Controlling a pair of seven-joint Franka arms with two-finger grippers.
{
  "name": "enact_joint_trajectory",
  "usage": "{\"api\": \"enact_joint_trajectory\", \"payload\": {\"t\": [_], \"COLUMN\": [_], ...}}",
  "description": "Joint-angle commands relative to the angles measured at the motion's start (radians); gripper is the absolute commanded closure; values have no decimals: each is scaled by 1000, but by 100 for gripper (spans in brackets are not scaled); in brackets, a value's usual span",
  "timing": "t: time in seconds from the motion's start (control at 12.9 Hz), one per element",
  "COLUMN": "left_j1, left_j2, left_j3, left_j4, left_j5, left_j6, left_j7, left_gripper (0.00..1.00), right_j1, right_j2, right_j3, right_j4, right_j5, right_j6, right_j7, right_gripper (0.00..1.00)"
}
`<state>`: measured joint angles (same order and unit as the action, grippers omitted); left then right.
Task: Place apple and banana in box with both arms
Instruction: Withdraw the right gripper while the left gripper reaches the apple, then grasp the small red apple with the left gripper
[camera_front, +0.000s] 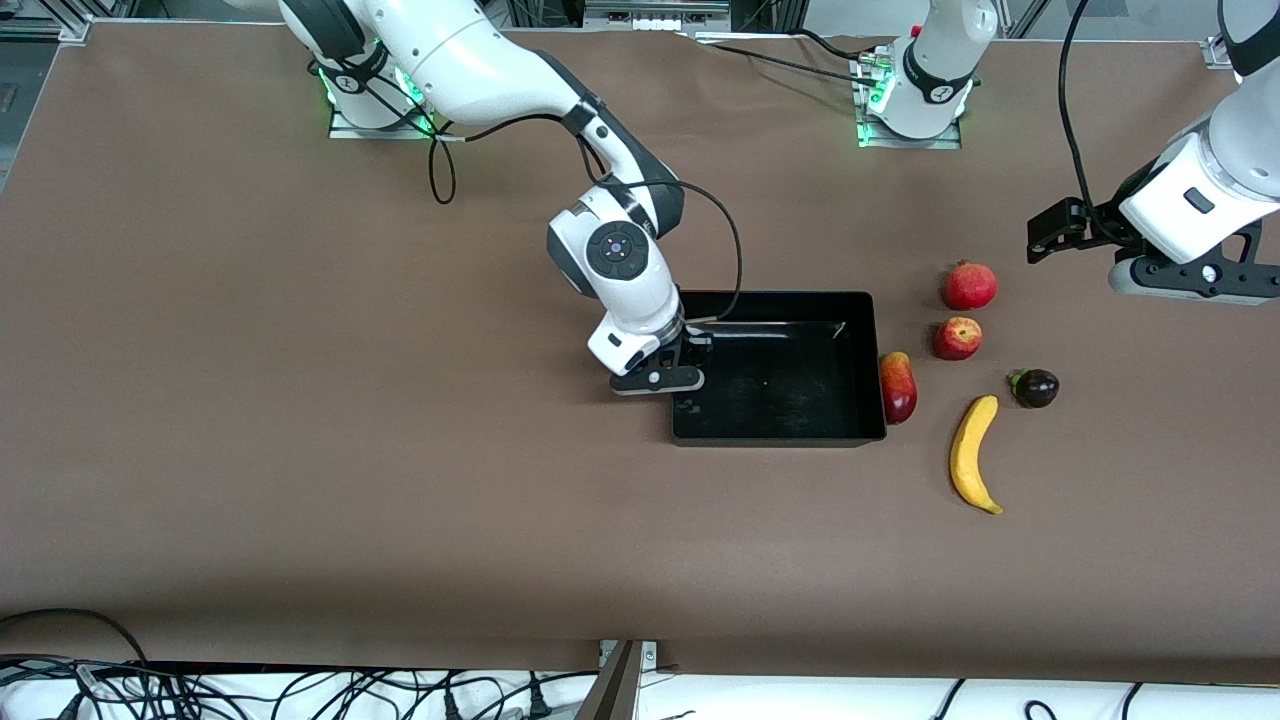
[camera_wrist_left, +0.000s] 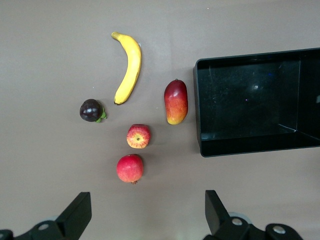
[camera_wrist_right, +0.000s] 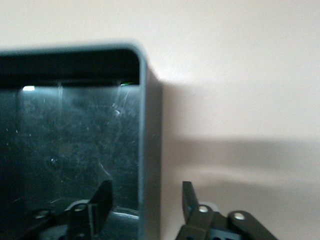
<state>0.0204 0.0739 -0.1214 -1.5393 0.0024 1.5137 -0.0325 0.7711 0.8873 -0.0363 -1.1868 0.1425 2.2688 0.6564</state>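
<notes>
The apple (camera_front: 957, 338) lies on the table between a pomegranate and the banana (camera_front: 974, 453), toward the left arm's end. The apple (camera_wrist_left: 138, 136) and the banana (camera_wrist_left: 128, 66) also show in the left wrist view. The black box (camera_front: 780, 297) stands mid-table and holds nothing. My left gripper (camera_front: 1185, 285) is open and empty (camera_wrist_left: 145, 215), high over the table beside the fruit. My right gripper (camera_front: 660, 378) is open and low (camera_wrist_right: 146, 189), astride the box wall (camera_wrist_right: 150, 150) at the right arm's end. One finger is inside and one outside, not touching the wall.
A red pomegranate (camera_front: 970, 286) lies just farther from the front camera than the apple. A red-yellow mango (camera_front: 898, 387) lies against the box's outer wall. A dark purple mangosteen (camera_front: 1035, 388) lies beside the banana. Cables run along the front table edge.
</notes>
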Motion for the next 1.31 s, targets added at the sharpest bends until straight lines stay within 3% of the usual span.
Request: {"api": "enact_joint_trajectory", "payload": {"t": [0.0,0.31,0.46,0.62,0.7,0.85,1.08,1.24], "left_j1": [1,-4,-1,-11,-13,-11,4,10], "left_j2": [4,61,116,159,176,181,152,147], "left_j3": [3,-6,-4,-3,-7,-7,-7,-6], "left_j4": [10,-4,-22,-100,-161,-301,-525,-619], "left_j5": [14,65,76,143,227,234,261,261], "left_j6": [-20,-110,-95,61,173,358,606,713], "left_j7": [-3,5,-7,-26,-44,-84,-102,-122], "left_gripper": [0,0,0,0,0,0,0,0], "right_j1": [-100,-318,-369,-369,-369,-369,-371,-439], "right_j2": [-181,-408,-545,-693,-756,-842,-883,-878], "right_j3": [-25,-40,-91,-167,-181,-186,-189,-157], "right_j4": [-8,-37,-133,-280,-353,-433,-478,-476], "right_j5": [20,42,48,37,28,-41,-96,-115], "right_j6": [-212,-556,-641,-655,-649,-646,-646,-638], "right_j7": [-139,-370,-454,-521,-526,-526,-537,-561], "right_gripper": [0,0,0,0,0,0,0,0]}}
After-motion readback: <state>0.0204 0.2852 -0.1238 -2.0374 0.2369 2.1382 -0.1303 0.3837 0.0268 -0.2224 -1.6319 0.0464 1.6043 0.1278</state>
